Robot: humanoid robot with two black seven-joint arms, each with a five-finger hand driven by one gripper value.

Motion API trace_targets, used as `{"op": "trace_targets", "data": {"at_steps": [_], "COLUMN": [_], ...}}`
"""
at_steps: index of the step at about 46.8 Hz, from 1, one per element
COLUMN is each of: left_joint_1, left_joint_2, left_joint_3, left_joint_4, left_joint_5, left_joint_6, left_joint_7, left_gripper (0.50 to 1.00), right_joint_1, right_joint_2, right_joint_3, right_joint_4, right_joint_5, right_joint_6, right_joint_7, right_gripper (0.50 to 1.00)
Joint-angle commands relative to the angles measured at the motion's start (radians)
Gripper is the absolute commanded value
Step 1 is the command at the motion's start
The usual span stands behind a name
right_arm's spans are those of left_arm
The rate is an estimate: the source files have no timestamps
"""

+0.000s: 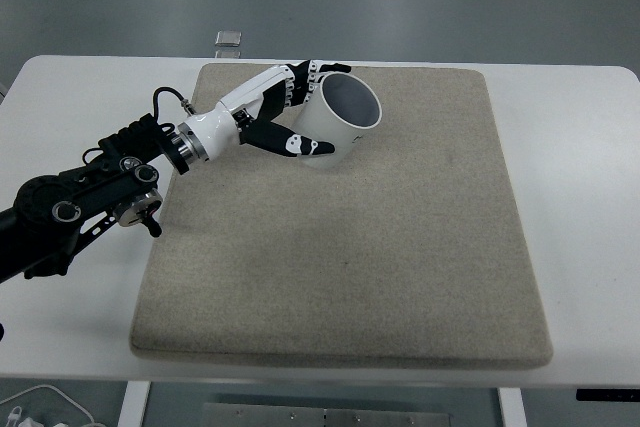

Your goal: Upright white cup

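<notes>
Across nearly the whole picture runs the white table (580, 147), its near edge along the bottom and its far edge close under the grey floor at the top. On it lies a large beige mat (400, 247), roughly square, which covers most of the tabletop and leaves bare white strips on the left and right sides; its far edge runs just short of the table's far edge.

From the picture's left edge the left arm (80, 202), black and jointed, reaches in over the table's left strip and across the mat's left edge, ending in a silver wrist collar. The left hand (275, 117) is white with black fingertips and is wrapped around the white cup (340, 119): the thumb (295, 144) lies across the cup's near side, and the other fingers curl over its far side.

The cup is near the mat's far edge, left of that edge's middle. It is tilted, neither lying flat nor fully upright, with its open mouth turned up and toward the right, so that the grey inside shows. Whether its lower end touches the mat cannot be told.

On the floor beyond the table's far edge lies a small pale square object (229, 38).
</notes>
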Motion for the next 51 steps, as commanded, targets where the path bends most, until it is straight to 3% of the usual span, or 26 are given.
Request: {"op": "trace_targets", "data": {"at_steps": [1,10,26,51], "left_joint_1": [0.023,0.086,0.115,0.107], "left_joint_2": [0.0,0.0,0.002,0.0], "left_joint_3": [0.001,0.001,-0.004,-0.005], "left_joint_4": [0.017,0.042,0.129,0.133], "left_joint_5": [-0.02,-0.023,-0.069,-0.134], "left_joint_6": [-0.004,-0.007,-0.12,-0.125], "left_joint_7": [-0.02,-0.03,-0.03,-0.03], "left_gripper": [0.5,0.5,0.5,0.5], "right_joint_1": [0.0,0.0,0.0,0.0], "right_joint_2": [0.0,0.0,0.0,0.0], "right_joint_3": [0.0,0.0,0.0,0.0], "right_joint_4": [0.0,0.0,0.0,0.0], "right_joint_5": [0.0,0.0,0.0,0.0], "right_joint_6": [0.0,0.0,0.0,0.0], "right_joint_7": [0.0,0.0,0.0,0.0], "right_gripper": [0.93,0.93,0.93,0.93]}}
